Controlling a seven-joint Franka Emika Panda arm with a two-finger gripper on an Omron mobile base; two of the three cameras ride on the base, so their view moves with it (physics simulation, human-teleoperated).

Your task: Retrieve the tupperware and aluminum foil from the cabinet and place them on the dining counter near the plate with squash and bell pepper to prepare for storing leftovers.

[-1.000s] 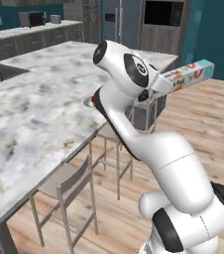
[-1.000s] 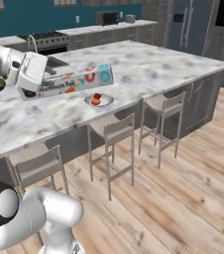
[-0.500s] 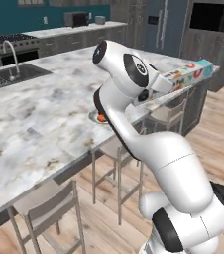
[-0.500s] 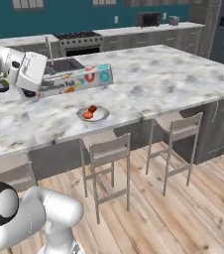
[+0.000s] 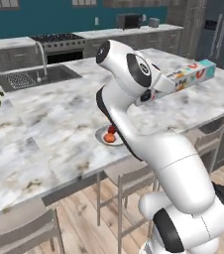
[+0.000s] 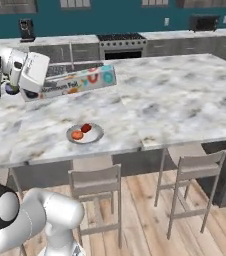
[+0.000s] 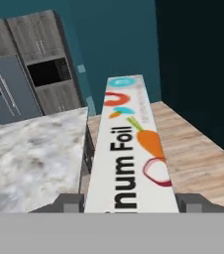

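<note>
The near end of the aluminum foil (image 7: pixel 132 163) is cut off at the hand view's bottom edge, where it is clamped between the partly spread fingers (image 7: pixel 68 203). From the right base view, the carton is seen held up over the floor on the near side of the counter (image 6: pixel 185 95), with the plate (image 6: pixel 85 133) lower and farther off.

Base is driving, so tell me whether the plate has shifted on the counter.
No. The plate keeps its spot by the dining counter edge; the camera moved.
</note>
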